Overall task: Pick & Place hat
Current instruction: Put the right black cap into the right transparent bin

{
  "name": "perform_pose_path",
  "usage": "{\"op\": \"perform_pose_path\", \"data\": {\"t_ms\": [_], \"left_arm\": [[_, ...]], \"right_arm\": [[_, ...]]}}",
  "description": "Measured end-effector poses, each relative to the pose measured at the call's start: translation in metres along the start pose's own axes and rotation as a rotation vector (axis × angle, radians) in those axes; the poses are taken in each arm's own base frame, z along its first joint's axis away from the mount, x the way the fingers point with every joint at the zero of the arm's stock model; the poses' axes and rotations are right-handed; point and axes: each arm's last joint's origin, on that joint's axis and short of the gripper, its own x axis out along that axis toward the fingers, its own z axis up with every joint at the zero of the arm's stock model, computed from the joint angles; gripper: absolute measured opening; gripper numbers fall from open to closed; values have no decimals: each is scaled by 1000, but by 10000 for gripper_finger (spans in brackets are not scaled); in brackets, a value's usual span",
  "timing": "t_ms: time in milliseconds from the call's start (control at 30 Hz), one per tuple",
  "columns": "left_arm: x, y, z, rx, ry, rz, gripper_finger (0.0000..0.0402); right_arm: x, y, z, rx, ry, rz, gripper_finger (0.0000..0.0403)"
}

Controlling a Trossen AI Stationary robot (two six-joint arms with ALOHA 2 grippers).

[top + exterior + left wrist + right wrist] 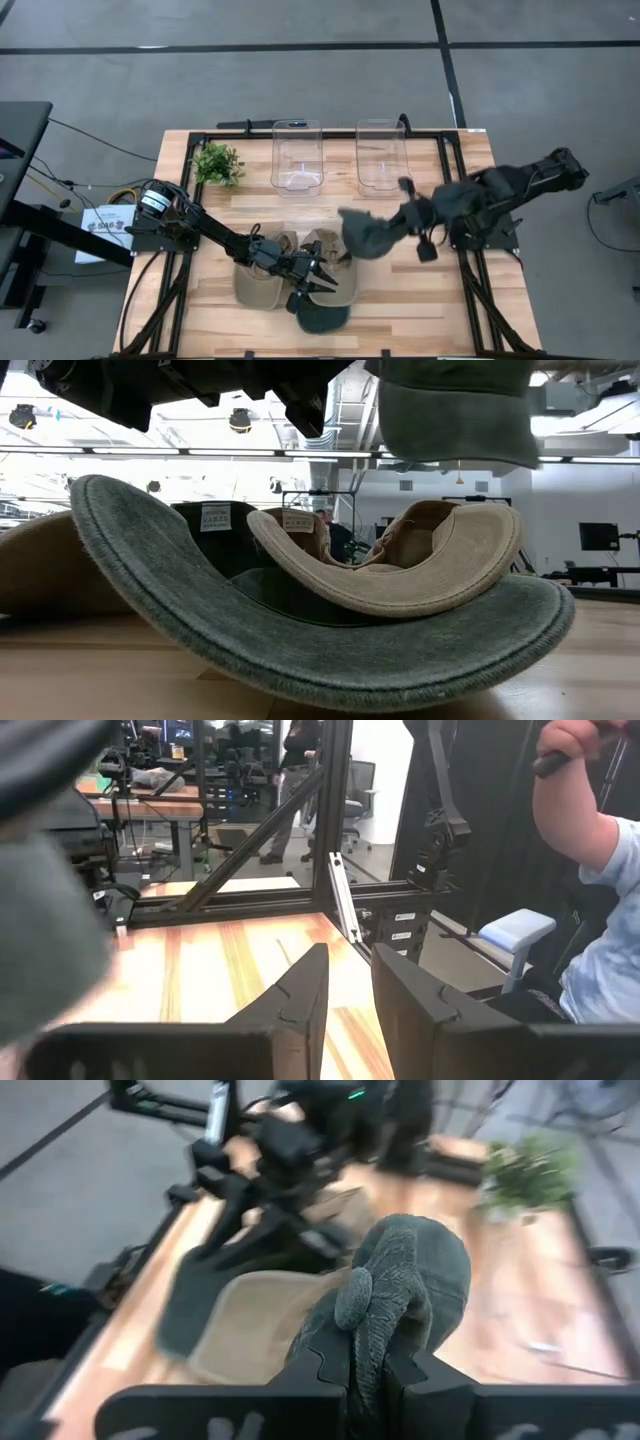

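Dark grey hat (368,236) was off the table, hanging bunched from the right gripper (408,222), whose fingers were pinched on its fabric; in the right wrist view the cloth (400,1295) sat squeezed between the two dark fingers (325,1365). Using the right clear bin (382,155) as reference: the held hat hung in the air just in front of it, slightly toward the left bin side, not over its opening. Left clear bin (297,155) stood beside the right one at the back of the wooden table (460,300). Further in front of the bins, three more hats lay in a cluster: tan hat (258,285), a second tan hat (325,250) and a dark green hat (322,315) nearest the front edge. From table height the green brim (300,650) curved under a tan brim (420,585), touching. Left gripper (318,278) hovered over that cluster, fingers parted and holding nothing; the left wrist view showed a clear gap between its fingers (300,1000). Small potted plant (217,163) sat to the left of the left bin, near the table's back corner. A person in a light blue shirt (600,920) was seated past the table edge, visible in the left wrist view.
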Motion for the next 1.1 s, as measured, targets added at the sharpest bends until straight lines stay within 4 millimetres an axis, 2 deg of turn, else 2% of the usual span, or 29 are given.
{"op": "perform_pose_path", "data": {"t_ms": [167,433,767,1100], "left_arm": [[0,0,0,0,0,0,76],[0,0,0,0,0,0,76],[0,0,0,0,0,0,76],[0,2,0,26,0,6,76]], "right_arm": [[-19,-24,-3,-32,-50,-49,0],[-38,-56,-10,-113,-74,-127,0],[-41,-102,-24,-183,-9,-252,0],[-50,-152,-48,-143,49,-327,0]]}}
